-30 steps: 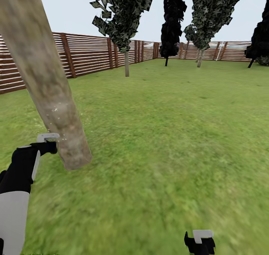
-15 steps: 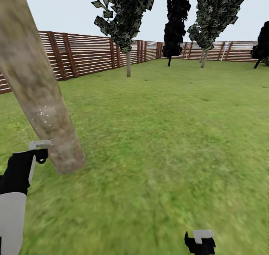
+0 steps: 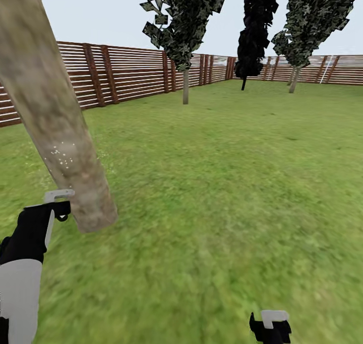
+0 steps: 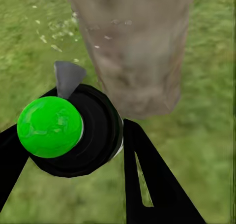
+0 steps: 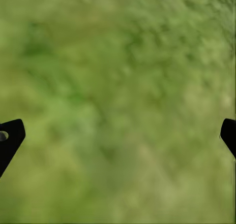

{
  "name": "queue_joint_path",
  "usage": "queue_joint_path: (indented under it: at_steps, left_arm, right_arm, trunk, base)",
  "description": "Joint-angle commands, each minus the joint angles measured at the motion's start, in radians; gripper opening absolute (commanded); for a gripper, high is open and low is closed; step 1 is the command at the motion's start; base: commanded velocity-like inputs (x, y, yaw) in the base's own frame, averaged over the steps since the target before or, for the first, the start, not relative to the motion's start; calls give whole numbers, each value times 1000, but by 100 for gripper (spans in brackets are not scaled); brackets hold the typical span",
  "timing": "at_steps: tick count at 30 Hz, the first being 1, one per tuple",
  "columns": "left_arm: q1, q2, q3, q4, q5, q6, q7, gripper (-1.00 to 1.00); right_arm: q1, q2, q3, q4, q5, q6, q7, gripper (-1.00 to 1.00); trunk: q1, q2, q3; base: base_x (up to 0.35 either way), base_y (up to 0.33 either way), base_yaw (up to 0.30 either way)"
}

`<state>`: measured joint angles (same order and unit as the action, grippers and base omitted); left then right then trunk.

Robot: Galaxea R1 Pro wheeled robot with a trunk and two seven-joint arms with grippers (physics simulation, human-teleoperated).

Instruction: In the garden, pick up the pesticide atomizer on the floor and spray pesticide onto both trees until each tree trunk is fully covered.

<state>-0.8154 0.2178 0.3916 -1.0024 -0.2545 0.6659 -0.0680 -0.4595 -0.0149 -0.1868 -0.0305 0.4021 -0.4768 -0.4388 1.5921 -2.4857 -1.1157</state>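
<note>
Left wrist view: my left pincer point(image 4: 73, 155) is clamped around the pesticide atomizer point(image 4: 69, 130), its grey nozzle aimed at the tree trunk point(image 4: 132, 47) just beside it, white pesticide point(image 3: 61, 155) specks dotting the bark. My left arm reaches forward, low. My right pincer point(image 5: 118, 135) hangs spread wide over the grass point(image 5: 123, 76).

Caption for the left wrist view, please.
Left gripper holding the green-topped atomizer, aimed at the tree trunk with white specks on the bark.

Thick mottled grey-tan tree trunk point(image 3: 55, 127): top cut off by frame edge, crown unseen. Black right gripper point(image 5: 118, 135): fingertips only, at frame edges. Bright-green grass floor point(image 5: 123, 76): blurred.
</note>
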Motion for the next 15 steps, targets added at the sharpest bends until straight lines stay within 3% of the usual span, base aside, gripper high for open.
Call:
queue_joint_path:
  at_steps: [1,3,7,11,15]
  left_arm:
    - [-1,-3,-3,-1,-11,4,-5,-100]
    - [-1,-13,-7,-1,-7,4,37,-100]
    - [-1,-16,-10,-1,-6,5,56,-100]
    - [0,-2,1,-1,-9,5,54,-100]
    - [0,-8,-5,-1,-11,4,55,-100]
  right_arm:
    - [-1,0,-8,1,11,-3,-3,100]
    - [-1,0,-8,1,11,-2,-3,100]
    - [-1,1,-8,1,11,-3,-3,100]
    - [-1,3,-8,1,11,-3,-3,100]
    - [-1,3,-8,1,11,-2,-3,100]
  trunk:
    - [0,0,-1]
    - [0,0,-1]
    - [0,0,-1]
    - [0,0,-1]
    - [0,0,-1]
  base:
    - [244,-173,2]
    - [240,-180,0]
    - [235,-192,28]
    - [236,-192,251]
    - [203,-205,277]
